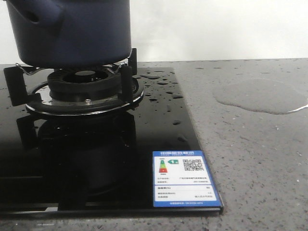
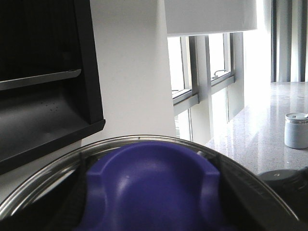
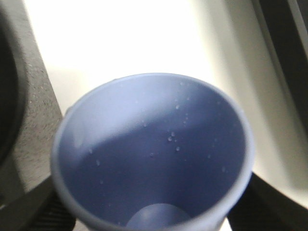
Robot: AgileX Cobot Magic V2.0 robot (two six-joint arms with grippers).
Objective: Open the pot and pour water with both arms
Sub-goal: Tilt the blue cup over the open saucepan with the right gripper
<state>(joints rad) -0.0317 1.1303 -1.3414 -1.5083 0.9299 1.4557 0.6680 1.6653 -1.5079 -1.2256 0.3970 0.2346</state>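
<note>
The dark navy pot [image 1: 72,31] stands on the gas burner [image 1: 82,86] at the far left, its top cut off by the frame. Neither arm shows in the front view. In the left wrist view my left gripper [image 2: 153,202] is shut on the blue knob [image 2: 154,183] of a glass pot lid [image 2: 43,180], held up in the air. My right gripper [image 3: 151,214] is shut on a light blue cup [image 3: 154,159] that has only droplets inside. Water lies as a puddle [image 1: 262,95] on the counter and as beads [image 1: 159,83] on the black glass hob.
The hob [image 1: 96,159] carries an energy label [image 1: 183,179] at its front right corner. Grey stone counter [image 1: 255,168] runs to the right. A black range hood [image 2: 43,72], windows and a white jar [image 2: 296,130] appear behind the lid.
</note>
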